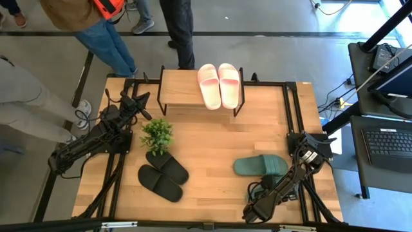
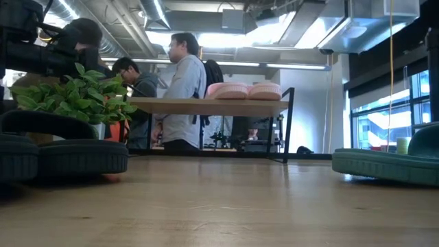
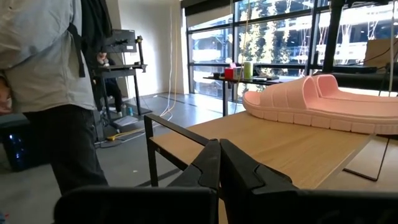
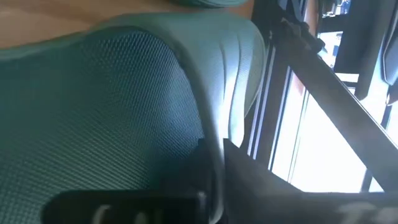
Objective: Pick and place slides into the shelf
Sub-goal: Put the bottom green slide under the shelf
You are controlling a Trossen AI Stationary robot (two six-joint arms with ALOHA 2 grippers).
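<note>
Two pale pink slides (image 1: 219, 85) lie side by side on the right end of the shelf (image 1: 180, 89), which stands at the table's far edge. A black pair (image 1: 163, 175) lies near the front left, by a potted plant (image 1: 156, 134). A sage green slide (image 1: 260, 165) lies flat on the table at the right. My right gripper (image 1: 261, 189) is at its near side, shut on green rubber that fills the right wrist view (image 4: 112, 106). My left gripper (image 3: 219, 165) is shut and holds nothing; it is level and left of the shelf. My right gripper pinches a thin pale edge of the green slide (image 4: 214, 146) between its two fingers, with textured green rubber on one side of the edge and smooth rubber on the other. The fingers slant down from the table's near right. Which part of the slide the edge belongs to, I cannot tell.
People stand beyond the table's far edge, behind the shelf. Black frame rails (image 1: 293, 109) run along the table's right and left sides. Bare wood (image 1: 212, 138) lies between the shelf, the plant and the green slide.
</note>
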